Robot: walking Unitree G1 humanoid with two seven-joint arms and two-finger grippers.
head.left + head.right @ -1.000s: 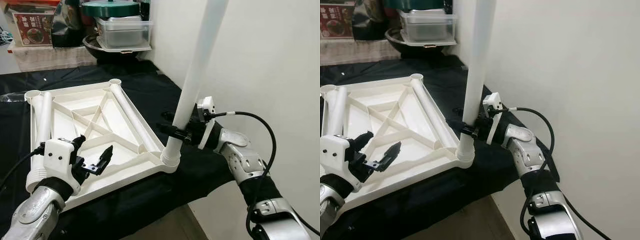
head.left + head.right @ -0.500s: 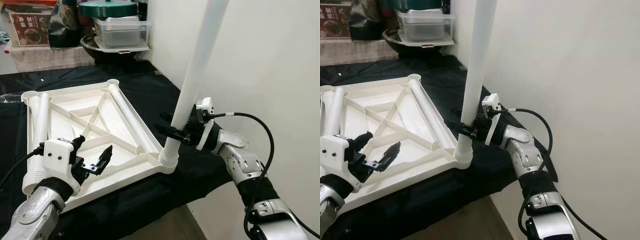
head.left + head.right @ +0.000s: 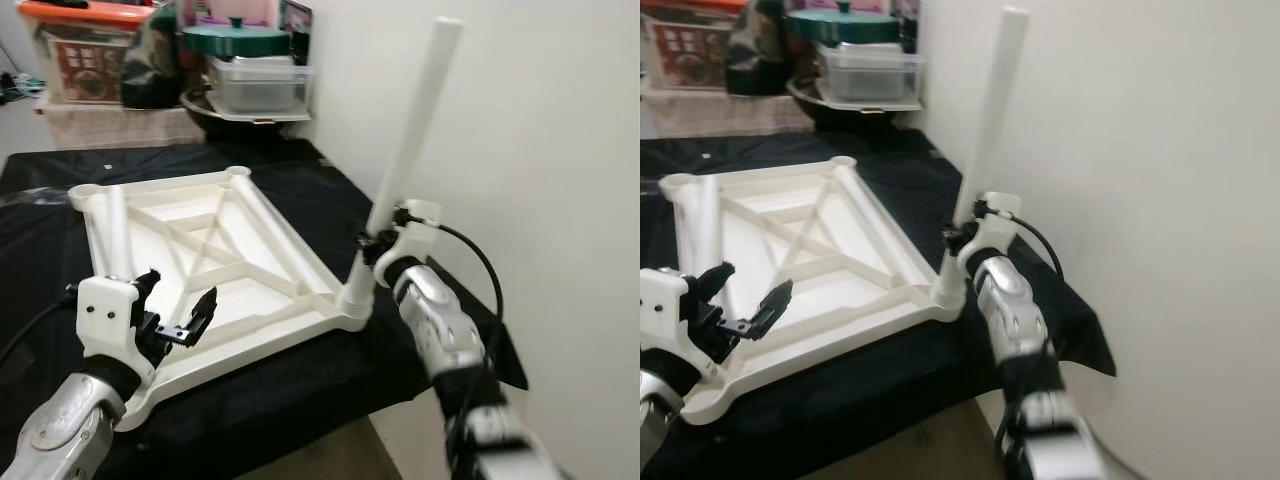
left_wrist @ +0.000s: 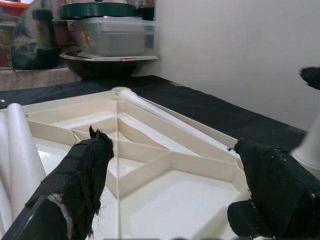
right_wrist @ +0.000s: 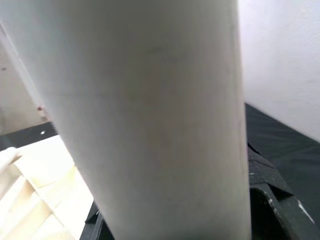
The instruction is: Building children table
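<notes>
The white table top (image 3: 200, 250) lies upside down on a black cloth. A white table leg (image 3: 405, 150) stands tilted in the socket (image 3: 355, 298) at its near right corner. My right gripper (image 3: 376, 240) is shut on the leg low down, just above the socket; in the right wrist view the leg (image 5: 150, 115) sits close against a black finger (image 5: 265, 195). My left gripper (image 3: 180, 315) hangs open above the near left part of the top, fingers (image 4: 85, 170) spread with nothing between them. Three loose legs lie in the top, two along the left edge (image 3: 115, 230) and one along the right rib (image 3: 285, 235).
A white wall (image 3: 560, 200) rises close behind the standing leg. At the back stand a clear plastic box (image 3: 258, 85), a green-lidded pot (image 3: 235, 40) and an orange-lidded box (image 3: 85, 50). The cloth's near edge drops to the floor (image 3: 330, 455).
The camera has shifted, so the leg's top end now shows. My right gripper still holds the leg at the corner socket. The left gripper stays open over the top.
</notes>
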